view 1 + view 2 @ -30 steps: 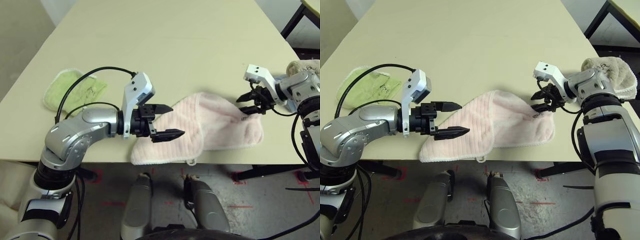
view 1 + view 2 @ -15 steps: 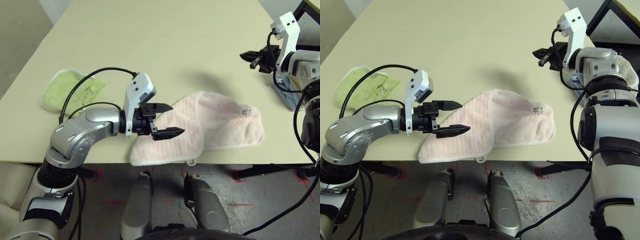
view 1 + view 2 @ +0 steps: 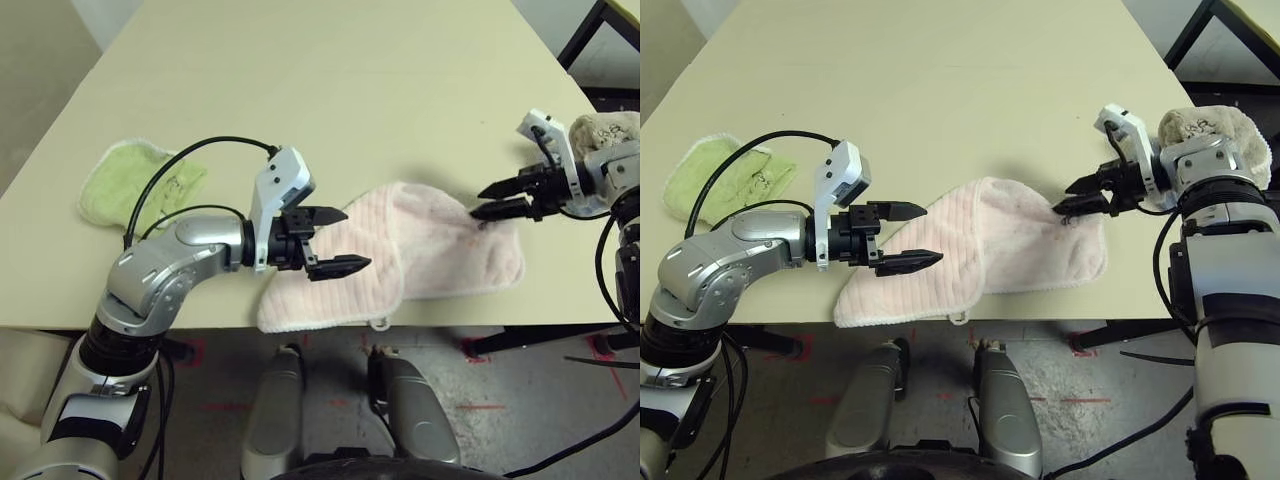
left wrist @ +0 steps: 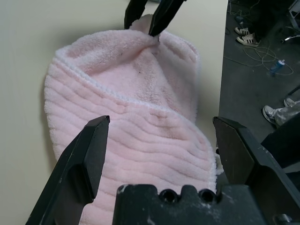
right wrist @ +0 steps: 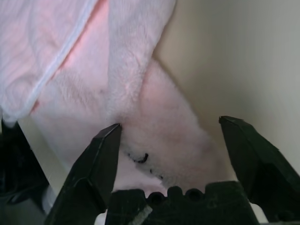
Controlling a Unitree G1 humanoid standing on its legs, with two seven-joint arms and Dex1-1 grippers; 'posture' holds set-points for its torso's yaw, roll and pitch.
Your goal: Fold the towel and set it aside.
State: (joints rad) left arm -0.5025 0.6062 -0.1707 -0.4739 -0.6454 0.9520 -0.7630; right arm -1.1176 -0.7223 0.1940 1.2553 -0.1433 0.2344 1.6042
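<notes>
The pink ribbed towel (image 3: 420, 245) lies folded over near the table's front edge, its loop hanging over the edge. My left gripper (image 3: 335, 240) is open and hovers just above the towel's left part, fingers (image 4: 89, 159) wide apart with nothing between them. My right gripper (image 3: 492, 200) is open too, its tips at the towel's far right corner. In the right wrist view the towel's fluffy corner (image 5: 154, 117) with a small dark embroidered mark (image 5: 140, 158) lies just beyond the spread fingers (image 5: 98, 164). The left wrist view shows the right gripper's fingertips (image 4: 159, 14) touching the towel's far end.
A light green cloth (image 3: 140, 182) lies at the left of the table (image 3: 330, 90). A beige cloth (image 3: 605, 128) sits behind my right wrist at the table's right edge. A dark frame (image 3: 590, 30) stands beyond the far right corner.
My right gripper left the towel's right corner, swung up and away to the far right, then came back down to that corner with its fingers open. The left arm has hardly moved.
</notes>
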